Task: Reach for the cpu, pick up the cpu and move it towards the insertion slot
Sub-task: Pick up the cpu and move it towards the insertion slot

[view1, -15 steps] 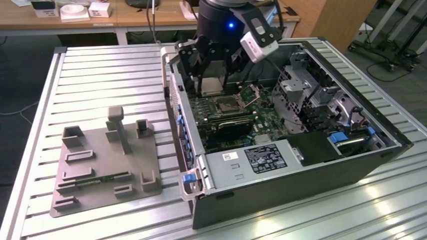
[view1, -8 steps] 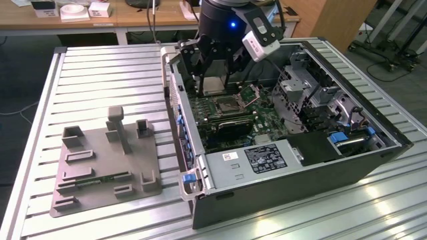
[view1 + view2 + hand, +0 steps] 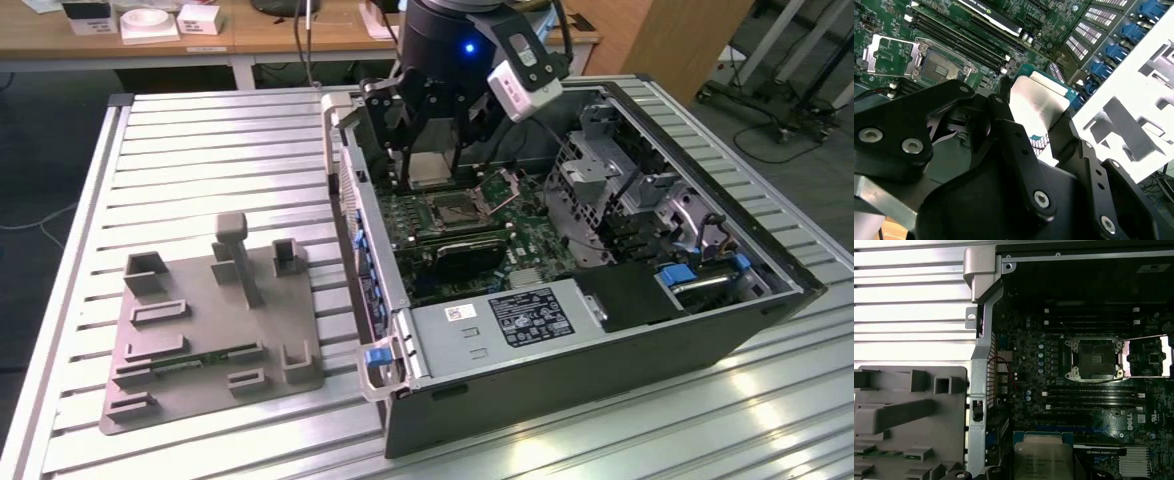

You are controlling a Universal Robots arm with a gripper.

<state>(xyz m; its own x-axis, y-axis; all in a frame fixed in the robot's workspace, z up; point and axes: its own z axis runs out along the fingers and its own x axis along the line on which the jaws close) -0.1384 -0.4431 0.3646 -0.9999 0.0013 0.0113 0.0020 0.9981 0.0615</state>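
Gripper (image 3: pixel 1036 112) clamped on cpu (image 3: pixel 1036 102), carry step underway above motherboard (image 3: pixel 1054 365); needed alignment over open insertion slot (image 3: pixel 1096 358).

Insertion slot (image 3: pixel 1095 359) open above; hinged plate (image 3: pixel 1149 356) upright beside.

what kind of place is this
Probably a robotics lab or test bench for PC assembly: an open computer case lies on a slatted metal table, the hand holds a cpu, and desks stand behind.
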